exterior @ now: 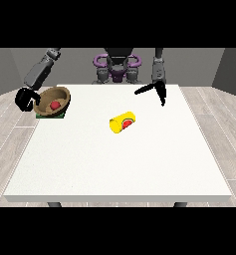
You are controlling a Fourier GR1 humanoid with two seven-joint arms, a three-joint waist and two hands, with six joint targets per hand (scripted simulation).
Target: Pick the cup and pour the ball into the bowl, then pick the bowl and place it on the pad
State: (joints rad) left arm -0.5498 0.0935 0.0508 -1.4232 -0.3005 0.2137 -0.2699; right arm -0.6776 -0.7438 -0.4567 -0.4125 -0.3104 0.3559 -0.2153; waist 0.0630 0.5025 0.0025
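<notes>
- At the table's (119,164) far corner, view's left, the bowl (53,101) sits tilted on the green pad (51,115), the red ball (55,105) inside.
- The hand at the view's left (24,99) curls its fingers by the bowl's rim; whether it grips, I cannot tell.
- The bowl looks rigid and light, likely best held by the rim.
- The yellow cup (122,123) lies on its side mid-table.
- The hand at the view's right (157,90) hovers with fingers straight and spread, holding nothing.
</notes>
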